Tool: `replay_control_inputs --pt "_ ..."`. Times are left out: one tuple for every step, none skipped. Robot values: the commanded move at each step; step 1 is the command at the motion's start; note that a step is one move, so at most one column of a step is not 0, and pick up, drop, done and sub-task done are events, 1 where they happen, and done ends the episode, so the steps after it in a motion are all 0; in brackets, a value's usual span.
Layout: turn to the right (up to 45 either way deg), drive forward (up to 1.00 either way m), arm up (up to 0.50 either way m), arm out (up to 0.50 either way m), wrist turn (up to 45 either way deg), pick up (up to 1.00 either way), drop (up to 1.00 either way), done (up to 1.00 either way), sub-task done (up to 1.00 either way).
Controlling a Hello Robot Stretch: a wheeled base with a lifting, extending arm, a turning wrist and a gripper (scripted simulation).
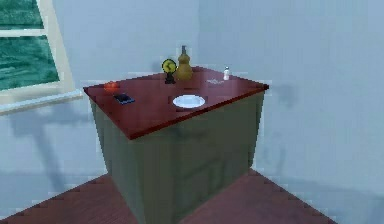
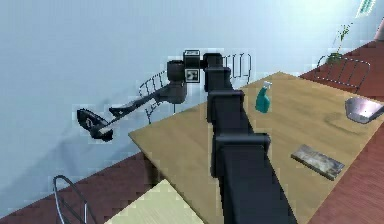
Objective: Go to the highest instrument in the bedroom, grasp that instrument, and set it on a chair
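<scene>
Nearest the lens, the arm rises as a dark square bar from the arm side view's bottom edge, across a wooden table. At its far end the gripper reaches toward the view's left, beyond the table's far-left corner. I cannot tell whether its jaws are spread or pressed together.

The dark oblong shape with a pale rim at the end of the thin fingers, clear of floor and table with bare wall behind it, is too small to make out as any one thing; I cannot tell whether it is the gripper's own fingertips or something held. Its long axis runs across the line of the fingers, from upper left to lower right.

Behind the gripper's body stands a wire chair, partly hidden by it. On the table, a teal spray bottle stands near the far edge and a flat grey slab lies toward the near edge. A grey bowl is cut off at the view's right.

In the forward view, a cabinet with a red-brown worktop carries a white plate near its middle. A yellow clock and a brown bottle stand side by side toward its far edge.
</scene>
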Motion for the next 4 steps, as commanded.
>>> replay_control_inputs --pt "0.0 0.00 0.00 0.00 45.0 0.00 0.00 0.00 0.00" --pt "0.0 0.00 0.00 0.00 6.0 0.00 0.00 0.00 0.00" --pt "0.0 0.00 -0.38 0.00 0.0 0.00 0.00 0.00 0.00" --pt "0.0 0.00 -0.32 0.00 0.0 0.00 0.00 0.00 0.00"
